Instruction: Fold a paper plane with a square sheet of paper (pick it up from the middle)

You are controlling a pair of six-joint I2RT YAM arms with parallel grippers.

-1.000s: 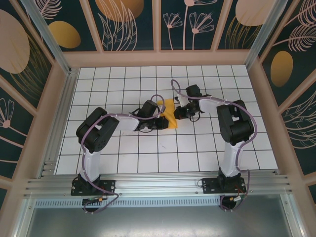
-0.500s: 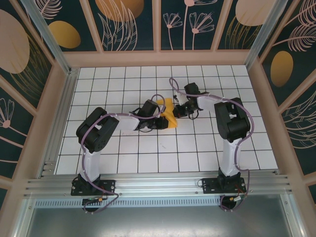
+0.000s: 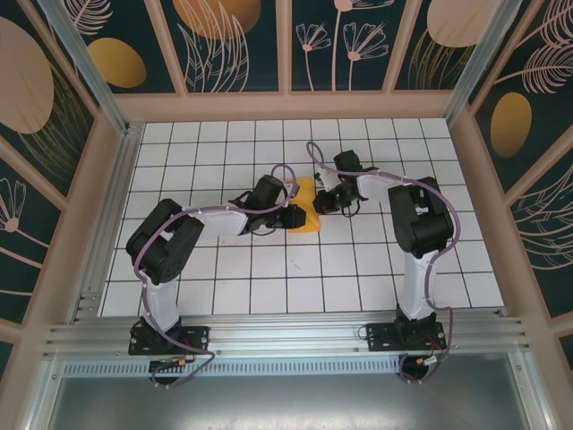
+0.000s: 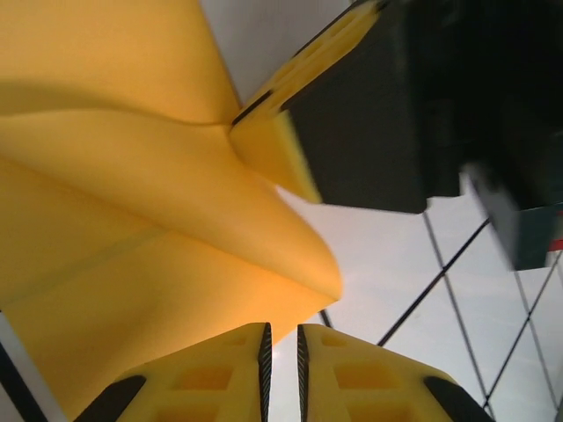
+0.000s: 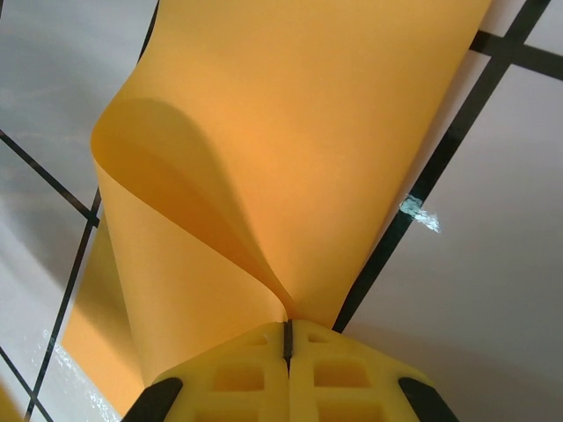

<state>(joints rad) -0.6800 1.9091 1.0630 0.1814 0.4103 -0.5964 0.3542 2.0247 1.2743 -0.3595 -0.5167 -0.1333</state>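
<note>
You have the square sheet of paper mid-frame on the table, left gripper at its lower left, right gripper at its right.

A fixed camera above and behind the arm bases looks down over the whole gridded table. Each wrist camera sits very close, looking past the left gripper or right gripper at the square sheet of paper, shared by all views.

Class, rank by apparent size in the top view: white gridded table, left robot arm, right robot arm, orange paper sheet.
White gridded table
Left robot arm and right robot arm, too alike to rank
Orange paper sheet, smallest
</note>
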